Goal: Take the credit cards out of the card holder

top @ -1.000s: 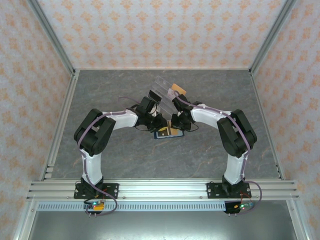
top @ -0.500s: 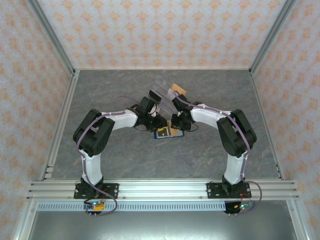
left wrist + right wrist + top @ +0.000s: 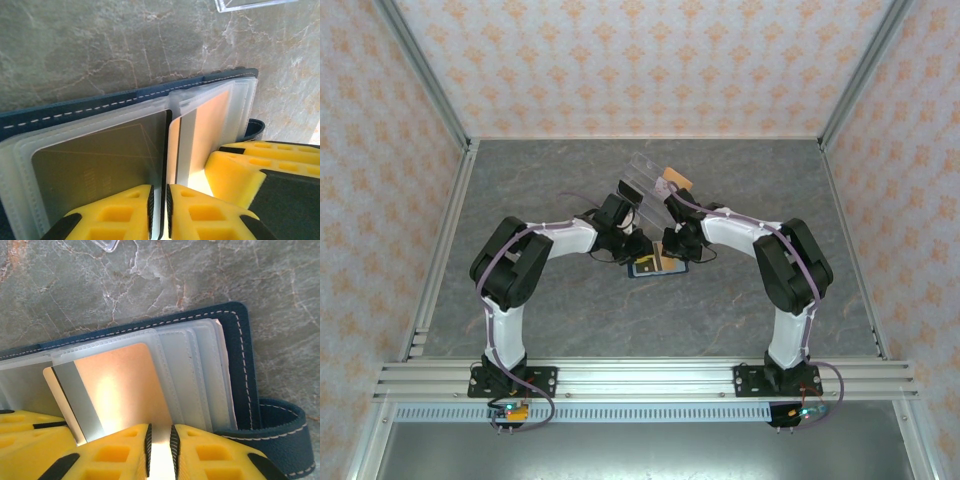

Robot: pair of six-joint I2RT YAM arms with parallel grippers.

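**Two arms, one wallet:** Both robot arms reach in from either side with elbows bowed outward. Their wrists tip down over a navy card holder (image 3: 657,267) lying open mid-desk (image 3: 740,330). The right end effector (image 3: 160,446) is clenched on the near edge of an orange-tan card (image 3: 120,385), which appears to stand partly out of the clear sleeves (image 3: 190,375). The left end effector (image 3: 159,210) is pinched almost closed on what looks like a sleeve leaf's edge, beside a dark card (image 3: 100,160) that sits fully pocketed. The holder's clasp strap (image 3: 285,435) curls loose at one end. The cards look thin, stiff, light and glossy, so a shallow pinch may slip. The exposed short edge is the place to grip, pulling flat along the pocket. The floppy holder would likely drag along unless pinned. A clear box (image 3: 642,175) and another tan card (image 3: 677,180) lie just beyond.
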